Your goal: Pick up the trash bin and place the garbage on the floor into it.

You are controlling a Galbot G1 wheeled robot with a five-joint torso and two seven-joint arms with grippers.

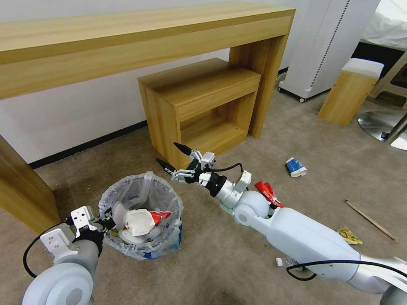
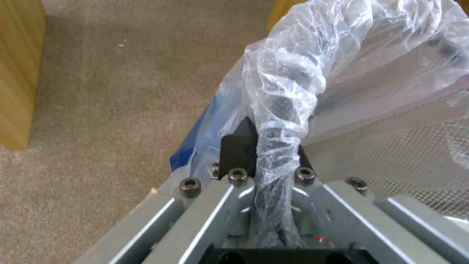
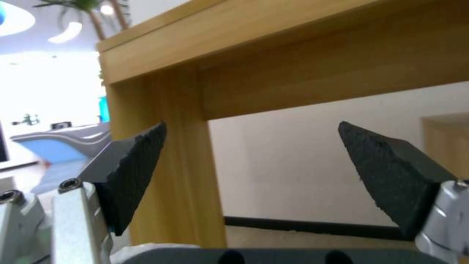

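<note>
Below, one floor (image 1: 237, 262) of beige carpet carries one trash bin (image 1: 142, 192), holding several crushed pieces. One left gripper (image 2: 271, 146) has its jaws clamped on the bin's bagged rim. One right gripper (image 1: 173, 156) hovers beside the bin, jaws apart. Five scattered garbage bits: blue-white cup (image 1: 295, 166), red wrapper (image 1: 267, 192), yellow wrapper (image 1: 349, 235), wooden stick (image 1: 371, 220), white cap.

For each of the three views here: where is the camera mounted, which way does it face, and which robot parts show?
Head view: on the head, facing down at carpet; both arms, trash bin, right gripper open.
Left wrist view: on the left wrist, facing along the left gripper clamping the bin's bagged rim.
Right wrist view: on the right wrist, facing the wooden desk; open fingers.
Shared: bin in head and left wrist views.
</note>
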